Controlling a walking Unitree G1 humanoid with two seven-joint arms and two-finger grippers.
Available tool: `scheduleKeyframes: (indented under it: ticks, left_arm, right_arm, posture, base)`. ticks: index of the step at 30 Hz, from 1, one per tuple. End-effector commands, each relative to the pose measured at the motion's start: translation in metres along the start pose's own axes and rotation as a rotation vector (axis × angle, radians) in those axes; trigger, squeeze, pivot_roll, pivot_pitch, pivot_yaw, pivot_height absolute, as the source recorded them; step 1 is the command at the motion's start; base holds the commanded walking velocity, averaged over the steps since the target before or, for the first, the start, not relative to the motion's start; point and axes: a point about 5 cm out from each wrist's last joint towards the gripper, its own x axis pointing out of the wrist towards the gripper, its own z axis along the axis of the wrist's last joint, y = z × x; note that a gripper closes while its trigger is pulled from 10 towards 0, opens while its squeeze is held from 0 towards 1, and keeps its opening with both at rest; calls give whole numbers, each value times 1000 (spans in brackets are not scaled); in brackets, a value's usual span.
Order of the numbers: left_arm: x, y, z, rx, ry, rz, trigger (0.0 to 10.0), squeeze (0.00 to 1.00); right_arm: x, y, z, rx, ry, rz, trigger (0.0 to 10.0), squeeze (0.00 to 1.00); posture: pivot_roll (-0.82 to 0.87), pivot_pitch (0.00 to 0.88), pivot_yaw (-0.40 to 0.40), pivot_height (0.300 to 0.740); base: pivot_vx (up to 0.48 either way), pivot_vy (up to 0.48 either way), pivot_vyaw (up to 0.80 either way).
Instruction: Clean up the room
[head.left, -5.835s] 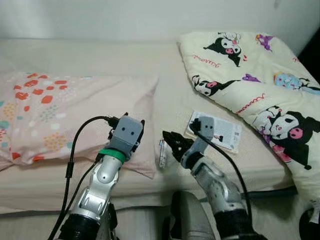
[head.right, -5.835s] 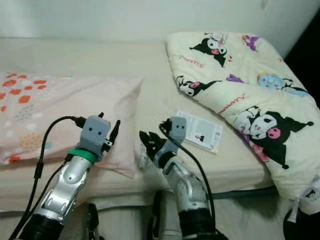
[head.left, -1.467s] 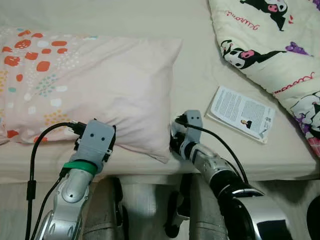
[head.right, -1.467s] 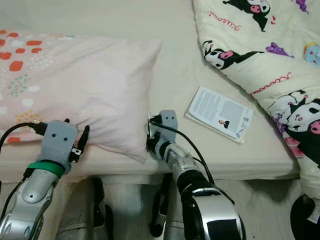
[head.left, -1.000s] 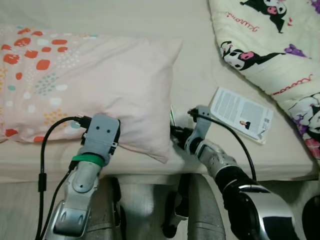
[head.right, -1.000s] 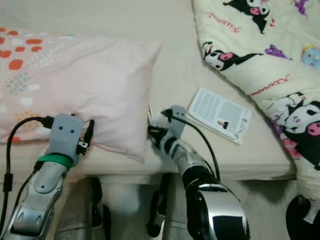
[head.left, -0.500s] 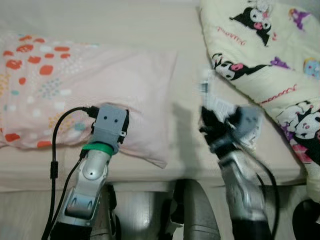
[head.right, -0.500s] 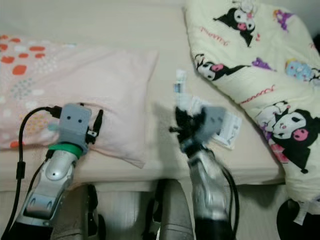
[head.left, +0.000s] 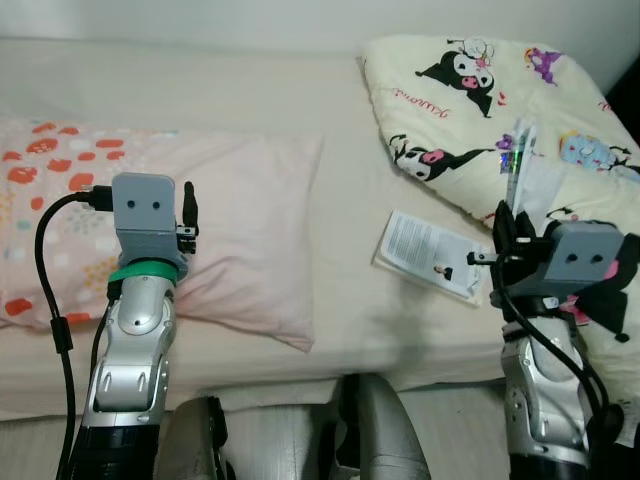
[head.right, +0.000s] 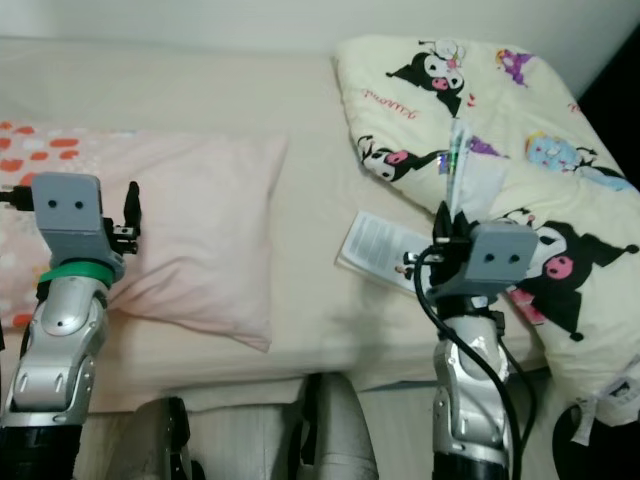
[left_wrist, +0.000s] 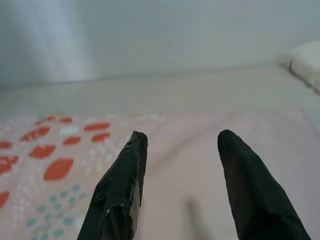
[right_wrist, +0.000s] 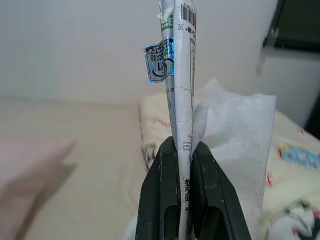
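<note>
One thin wrapper (right_wrist: 179, 75) stands pinched upright in the right claw (right_wrist: 182, 165), raised above the bed (head.left: 350, 300) just in front of the quilt (head.left: 480, 110). A white tissue-like sheet (right_wrist: 235, 140) is caught in the same pinch and fans out beside the wrapper. The fingers (right_wrist: 162, 190) press together on the wrapper's lower end, so most of its length rises free above them.

By its look the wrapper is very light, flat and glossy, with a barcode and a shiny sticker near the top. I judge it flimsy and somewhat slippery: it would bend or slide out of a loose pinch, and quick swings may make the free end flap. A hold nearer the middle would steady it, though the present low pinch looks enough for so light a thing. The sheet looks soft and may slip loose on its own.

A leaflet (head.left: 428, 255) lies flat on the bed just in front of the quilt, likely harder to lift since it hugs the sheet; an edge is the place to catch it.

The left claw (left_wrist: 177, 165) hovers spread and empty over the pillow (head.left: 240, 220), well apart from the quilt.
</note>
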Motion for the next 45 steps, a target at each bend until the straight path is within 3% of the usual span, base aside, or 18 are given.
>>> scheduleKeyframes:
  ticks: [1, 6, 18, 24, 32, 36, 45]
  left_arm:
    - [0, -1, 0, -11, -1, -3, 10000, 0]
    - [4, -17, 1, -36, -10, -56, 10000, 0]
    - [10, -51, -3, -69, 18, -183, 10000, 0]
    - [9, -58, -5, -71, 23, -211, 10000, 0]
    - [8, -64, -7, -71, 27, -233, 10000, 0]
    - [5, -67, -8, -67, 24, -248, 10000, 0]
    - [3, -67, -8, -61, 22, -255, 10000, 0]
  right_arm:
    - [-2, -1, -4, 0, 17, -9, 10000, 0]
    - [0, 7, -9, -5, 16, 1, 10000, 0]
    - [-4, 7, -18, -20, 55, -5, 10000, 0]
    - [-5, 8, -20, -26, 59, -10, 10000, 0]
    - [-3, 22, -21, -23, 72, 13, 10000, 0]
    - [3, 38, -22, 6, 68, 48, 10000, 0]
    - [4, 49, -21, 28, 65, 69, 10000, 0]
  posture:
    - [-100, 11, -25, 654]
    - [-88, 0, -32, 674]
    - [-109, 0, -23, 718]
    - [-115, 0, -17, 733]
    - [-118, 0, -10, 738]
    - [-110, 2, -5, 738]
    - [-103, 10, -1, 738]
  base:
    - [0, 0, 0]
    - [0, 0, 0]
    - [0, 0, 0]
    - [0, 0, 0]
    - [0, 0, 0]
    - [-64, 0, 0]
    - [-304, 0, 0]
